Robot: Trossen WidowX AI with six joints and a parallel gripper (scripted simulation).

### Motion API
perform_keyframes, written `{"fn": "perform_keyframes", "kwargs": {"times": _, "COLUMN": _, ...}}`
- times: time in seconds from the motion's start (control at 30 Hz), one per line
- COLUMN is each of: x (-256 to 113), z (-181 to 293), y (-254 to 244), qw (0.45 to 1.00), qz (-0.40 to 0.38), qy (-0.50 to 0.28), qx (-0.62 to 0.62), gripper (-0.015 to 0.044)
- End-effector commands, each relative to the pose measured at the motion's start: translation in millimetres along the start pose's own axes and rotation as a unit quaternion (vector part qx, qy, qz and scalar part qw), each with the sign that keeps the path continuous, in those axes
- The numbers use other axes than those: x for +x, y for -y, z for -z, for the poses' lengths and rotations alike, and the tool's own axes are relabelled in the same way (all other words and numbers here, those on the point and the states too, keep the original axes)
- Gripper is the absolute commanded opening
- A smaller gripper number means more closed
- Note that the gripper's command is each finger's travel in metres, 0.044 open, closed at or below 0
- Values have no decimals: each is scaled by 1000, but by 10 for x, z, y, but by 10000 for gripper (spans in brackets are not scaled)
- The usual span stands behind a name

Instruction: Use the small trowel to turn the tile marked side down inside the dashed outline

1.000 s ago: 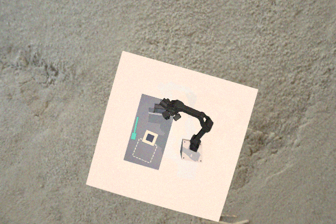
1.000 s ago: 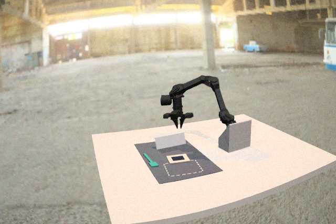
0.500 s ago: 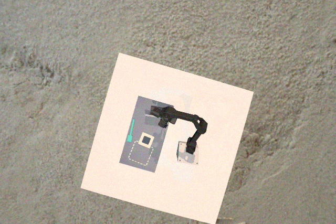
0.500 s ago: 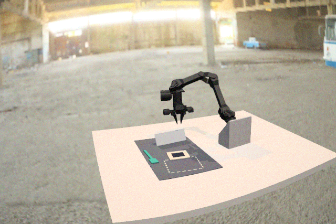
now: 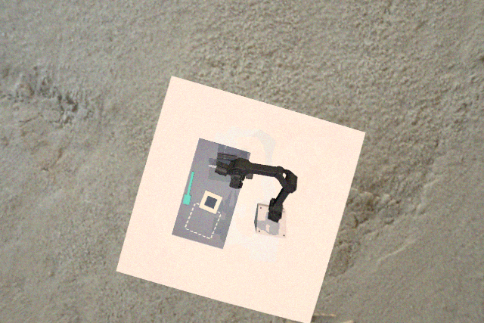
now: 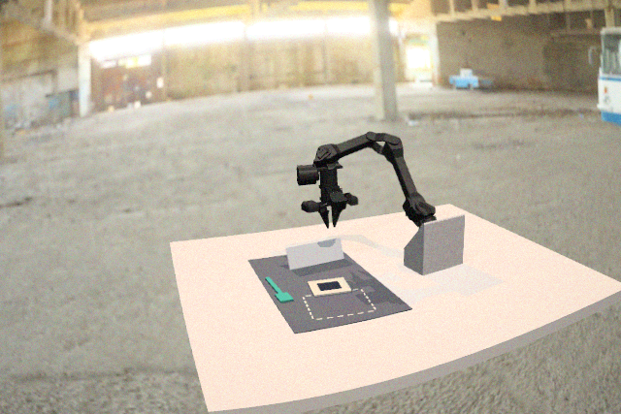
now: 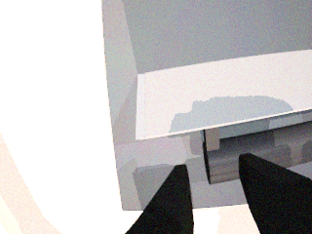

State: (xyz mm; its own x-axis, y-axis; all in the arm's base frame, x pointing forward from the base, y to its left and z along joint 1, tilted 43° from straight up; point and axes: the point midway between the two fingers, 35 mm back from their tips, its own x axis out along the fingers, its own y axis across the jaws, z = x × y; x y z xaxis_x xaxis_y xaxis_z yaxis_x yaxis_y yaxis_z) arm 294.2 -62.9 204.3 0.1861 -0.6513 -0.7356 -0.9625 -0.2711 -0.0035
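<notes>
One trowel (image 5: 187,199) (image 6: 283,297), one tile (image 5: 203,200) (image 6: 314,289) — two fingers, apart, holding nothing.

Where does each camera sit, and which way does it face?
Top: high overhead, facing down at the mat; whole arm shows.
Exterior: raised, off to one side, looking obliquely across the mat; whole arm shows.
Wrist: near the hand, facing past its two dark fingers toward the upright panel.
Top and exterior share the trowel.

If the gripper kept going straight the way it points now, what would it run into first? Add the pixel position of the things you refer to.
Pointing down, the gripper (image 5: 221,170) (image 6: 331,226) (image 7: 214,170) would probably meet the upright pale panel (image 6: 305,257) (image 7: 156,107) first; depth is unclear, so it might just miss it and reach the mat (image 5: 203,151) (image 6: 301,319) (image 7: 128,192).
</notes>
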Motion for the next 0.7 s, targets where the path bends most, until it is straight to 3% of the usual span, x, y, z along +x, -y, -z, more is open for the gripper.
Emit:
{"fn": "perform_keyframes", "kwargs": {"times": 0.0, "x": 0, "z": 0, "y": 0, "qw": 1000, "qz": 0, "qy": 0, "qx": 0, "gripper": 100}}
{"fn": "perform_keyframes", "kwargs": {"times": 0.67, "x": 269, "z": 74, "y": -46, "qw": 1000, "qz": -1, "qy": -5, "qx": -8, "gripper": 100}}
